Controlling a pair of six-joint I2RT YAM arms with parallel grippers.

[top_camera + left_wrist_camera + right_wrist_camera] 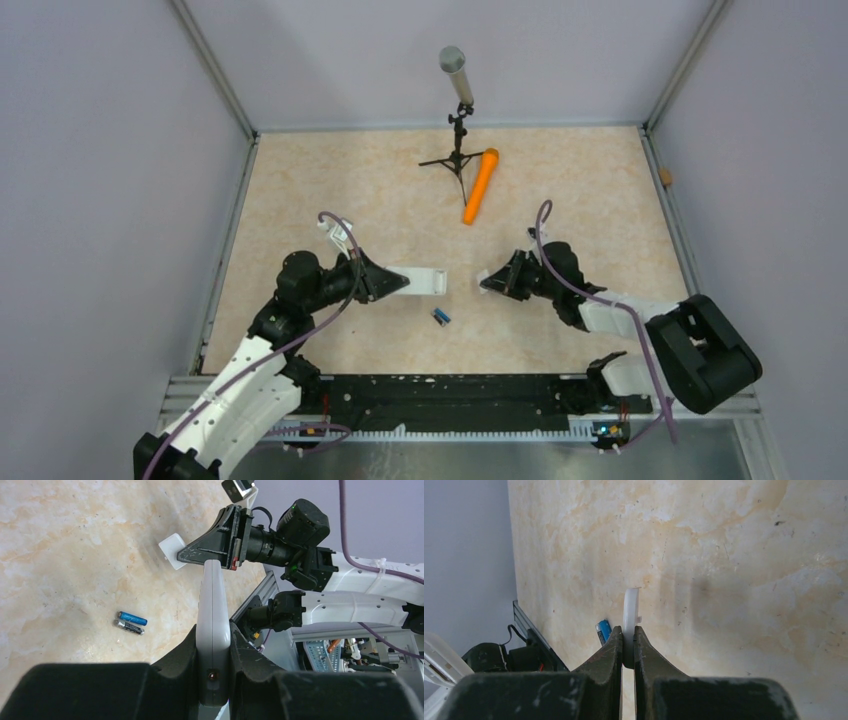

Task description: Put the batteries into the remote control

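My left gripper (392,283) is shut on the white remote control (420,281), which sticks out to the right well above the table. In the left wrist view the remote control (212,605) stands edge-on between the black fingers (175,655). The batteries (441,317), one blue and one dark, lie side by side on the table in front of the remote, and show as batteries (131,622) at the left of that view. My right gripper (484,282) faces the remote's end. It is shut on a thin white cover piece (630,611), seen edge-on in the right wrist view as the cover piece (171,551).
A grey microphone (455,72) on a black tripod (457,160) stands at the back. A long orange cylinder (480,186) lies beside it. Grey walls with metal rails (228,250) bound the table, and a black rail (450,398) runs along the near edge.
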